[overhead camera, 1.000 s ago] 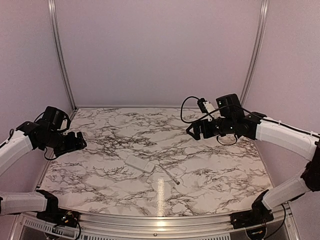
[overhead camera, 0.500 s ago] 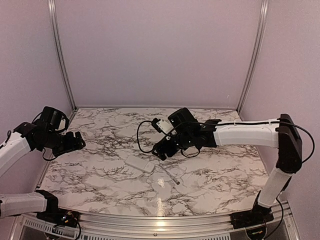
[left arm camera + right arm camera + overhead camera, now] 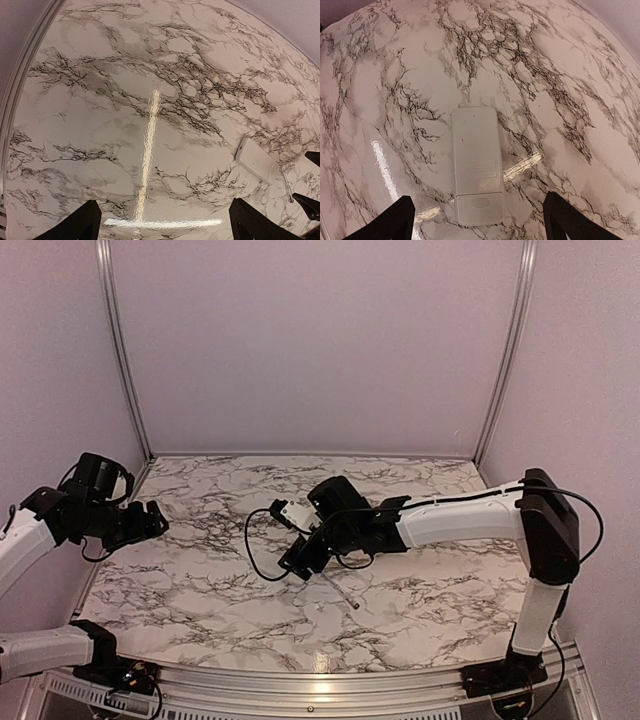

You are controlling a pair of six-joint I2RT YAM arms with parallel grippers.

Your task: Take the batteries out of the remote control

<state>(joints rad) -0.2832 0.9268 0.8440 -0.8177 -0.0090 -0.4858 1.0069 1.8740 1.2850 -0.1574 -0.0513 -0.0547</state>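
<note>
The right end effector (image 3: 298,562) is being held over the middle of the marble surface (image 3: 450,590), its arm being stretched in from the 3 o'clock side. Its jaws are being held wide, with nothing being gripped between them. In the right wrist view the remote control (image 3: 475,155) is being shown flat on the surface just below that end effector, between the two dark fingers (image 3: 400,220). It is lying lengthwise from 12 to 6 o'clock. A closed cover panel (image 3: 480,202) is being shown at its 6 o'clock end, with a faint label (image 3: 479,172) just above it. The batteries are being hidden from every view. In the top view the remote control is being partly covered by the right end effector.

A thin pale rod (image 3: 340,590) with a dark tip is lying at 4 o'clock from the right end effector. In the left wrist view it is just beside the remote control; whether they touch cannot be told.

The left end effector (image 3: 150,520) is being held above the 9 o'clock edge of the surface, well apart from the remote control. Its jaws are being held wide and are holding nothing.
</note>
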